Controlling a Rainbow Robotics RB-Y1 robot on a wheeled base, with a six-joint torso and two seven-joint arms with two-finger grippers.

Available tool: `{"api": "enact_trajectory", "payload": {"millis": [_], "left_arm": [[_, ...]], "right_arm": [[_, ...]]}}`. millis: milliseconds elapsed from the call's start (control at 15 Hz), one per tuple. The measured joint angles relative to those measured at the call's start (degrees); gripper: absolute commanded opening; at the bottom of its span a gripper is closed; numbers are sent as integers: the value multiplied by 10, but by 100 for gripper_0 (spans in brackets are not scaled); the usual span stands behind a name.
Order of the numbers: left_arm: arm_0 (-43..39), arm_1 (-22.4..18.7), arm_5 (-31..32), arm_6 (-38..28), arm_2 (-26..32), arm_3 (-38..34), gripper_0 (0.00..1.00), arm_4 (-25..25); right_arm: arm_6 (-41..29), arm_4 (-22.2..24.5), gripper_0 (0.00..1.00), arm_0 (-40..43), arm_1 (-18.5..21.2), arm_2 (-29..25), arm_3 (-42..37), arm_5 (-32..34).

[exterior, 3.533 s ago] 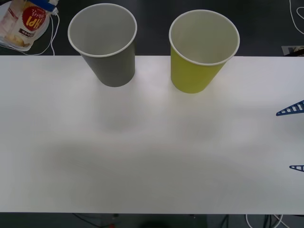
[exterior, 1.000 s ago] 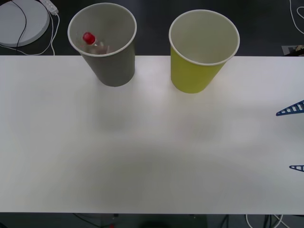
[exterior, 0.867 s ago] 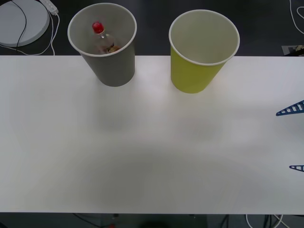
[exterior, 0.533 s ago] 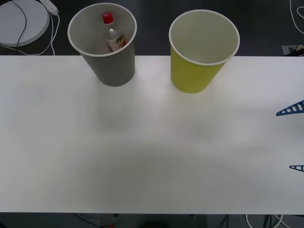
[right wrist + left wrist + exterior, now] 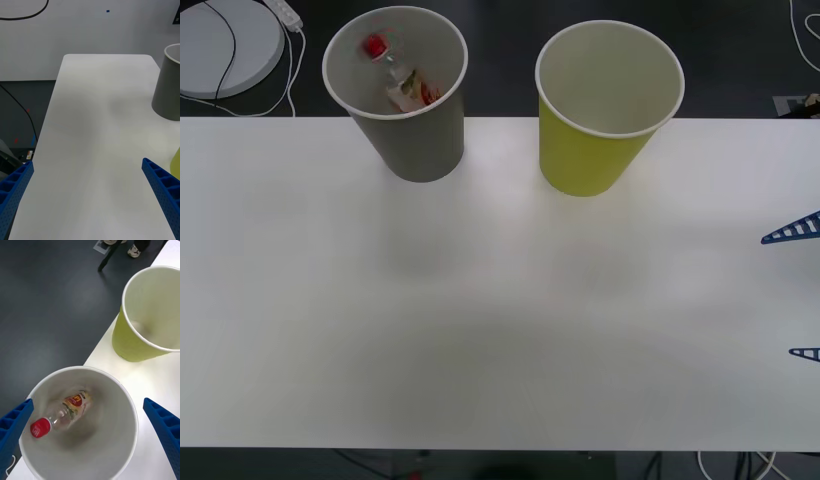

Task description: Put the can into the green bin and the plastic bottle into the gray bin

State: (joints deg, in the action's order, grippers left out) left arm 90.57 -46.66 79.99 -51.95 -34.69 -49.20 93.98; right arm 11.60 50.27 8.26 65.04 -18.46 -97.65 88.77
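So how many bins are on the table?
2: the gray bin on the robot's left, holding the plastic bottle, and the green bin to its right. Nothing suggests another.

Item count: one gray tapered paper-cup-shaped bin (image 5: pixel 418 140); one yellow-green tapered paper-cup-shaped bin (image 5: pixel 585 150); one small clear plastic bottle with red screw cap (image 5: pixel 63 415); one white rectangular table (image 5: pixel 480 320); two blue ribbed grippers.

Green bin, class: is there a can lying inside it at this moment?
No. The left wrist view looks down into the green bin and shows just its bare white inside, while the plastic bottle lies in the gray bin.
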Motion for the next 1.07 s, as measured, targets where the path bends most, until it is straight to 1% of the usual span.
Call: {"api": "enact_trajectory", "payload": {"millis": [400, 600, 800, 933, 1067], "left_arm": [[-94, -96, -2, 14, 0, -147, 100, -60], [-140, -152, -7, 40, 0, -207, 100, -101], [-196, -208, -26, 94, 1, -245, 100, -178], [-242, -246, -39, 144, 6, -267, 100, -224], [-285, -268, -43, 191, 21, -275, 100, -259]], "right_arm": [[0, 0, 100, 0, 0, 0, 0, 0], [0, 0, 100, 0, 0, 0, 0, 0], [0, 0, 100, 0, 0, 0, 0, 0], [0, 0, 100, 0, 0, 0, 0, 0], [0, 0, 100, 0, 0, 0, 0, 0]]}}
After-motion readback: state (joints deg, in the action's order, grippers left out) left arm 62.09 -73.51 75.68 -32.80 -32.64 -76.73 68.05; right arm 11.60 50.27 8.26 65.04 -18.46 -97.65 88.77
